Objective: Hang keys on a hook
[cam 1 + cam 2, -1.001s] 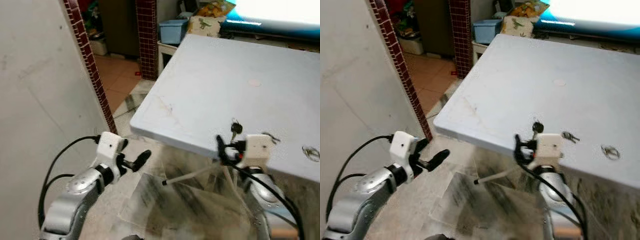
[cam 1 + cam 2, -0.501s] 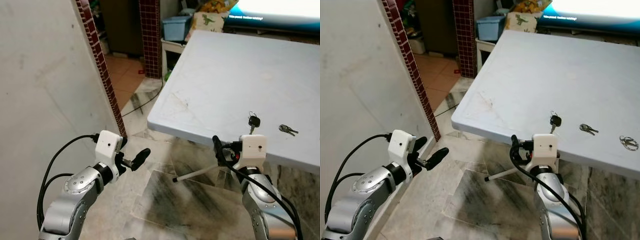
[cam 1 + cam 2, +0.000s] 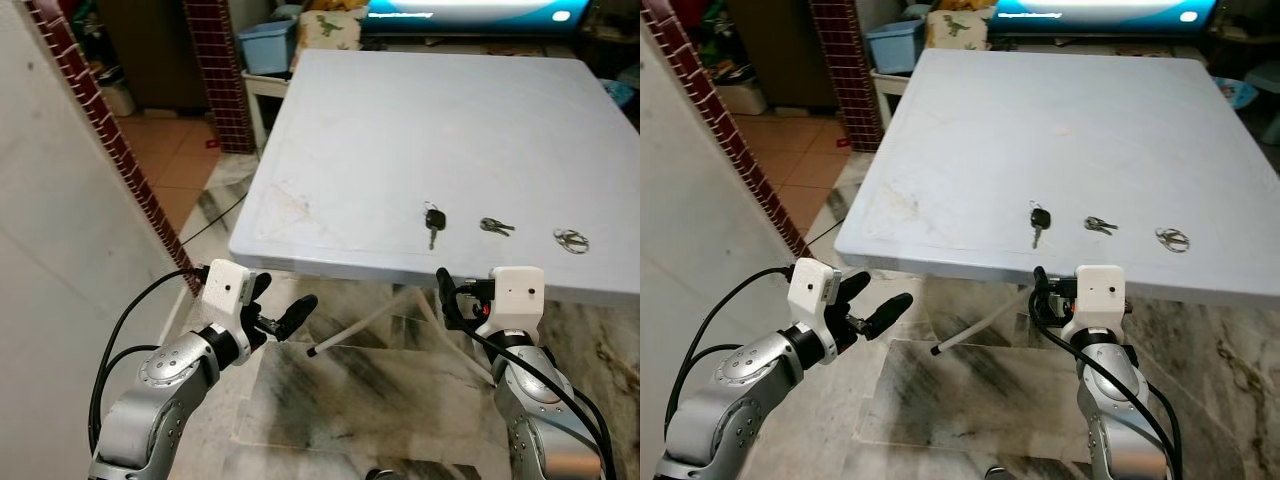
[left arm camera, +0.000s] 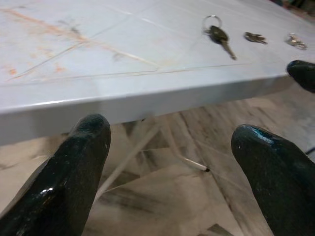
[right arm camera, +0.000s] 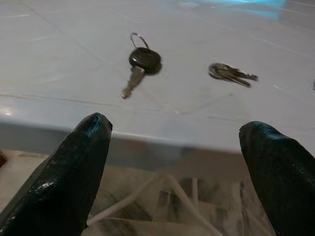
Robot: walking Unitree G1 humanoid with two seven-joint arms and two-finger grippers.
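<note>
A black-headed key point(image 3: 432, 220) on a ring lies near the front edge of the white table point(image 3: 400, 110). To its right lie a small silver key bunch point(image 3: 495, 227) and a metal ring piece point(image 3: 570, 240). My right gripper point(image 5: 175, 125) is open, held just above and in front of the table edge, pointing at the black-headed key point(image 5: 140, 61). My left gripper point(image 3: 282, 302) is open too, about as high and to the left, in front of the table's front left corner. Its wrist view looks along the table edge towards the key point(image 4: 217, 34).
A white wall and a red brick pillar point(image 3: 110, 140) stand on the left. White table legs point(image 3: 360, 325) cross under the table above the marble floor. A blue bin point(image 3: 264, 45) and a lit screen point(image 3: 470, 8) are behind the table.
The camera has swung, so the table's front edge now lies squarely ahead and all three key items show. Both arms have moved a little, grippers still open.
</note>
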